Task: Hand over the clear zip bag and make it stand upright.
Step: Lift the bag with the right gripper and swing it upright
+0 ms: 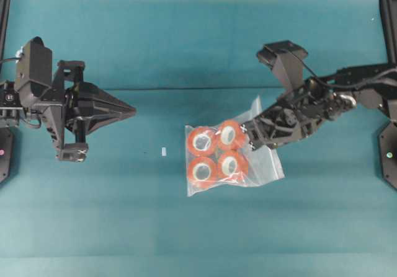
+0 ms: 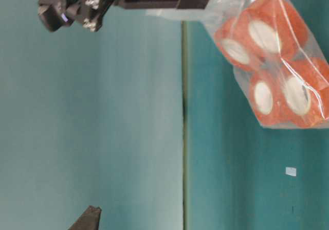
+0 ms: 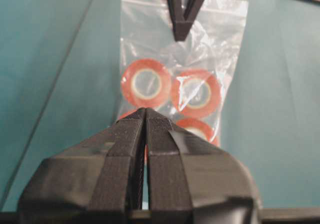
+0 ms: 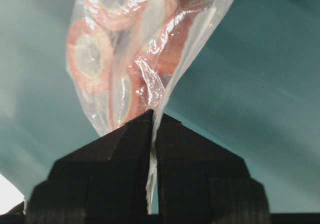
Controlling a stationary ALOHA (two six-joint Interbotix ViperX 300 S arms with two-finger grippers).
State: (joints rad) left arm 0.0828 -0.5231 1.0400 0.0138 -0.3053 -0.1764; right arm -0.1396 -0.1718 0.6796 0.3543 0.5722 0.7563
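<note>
Just right of the teal table's middle, the clear zip bag hangs off the surface with its four orange tape rolls, pinched at a fold below its top edge by the right gripper. Well left of the bag, the left gripper waits, jaws pressed together on nothing. So it's picked up; I'd say the handover and standing it upright remain.

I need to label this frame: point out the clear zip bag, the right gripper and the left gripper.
clear zip bag [image 1: 263,168]: overhead view, bare plastic right of the tape rolls.
right gripper [image 1: 250,136]: overhead view, its tips closed on a fold of the bag.
left gripper [image 1: 131,111]: overhead view, its closed tips, apart from the bag.
</note>
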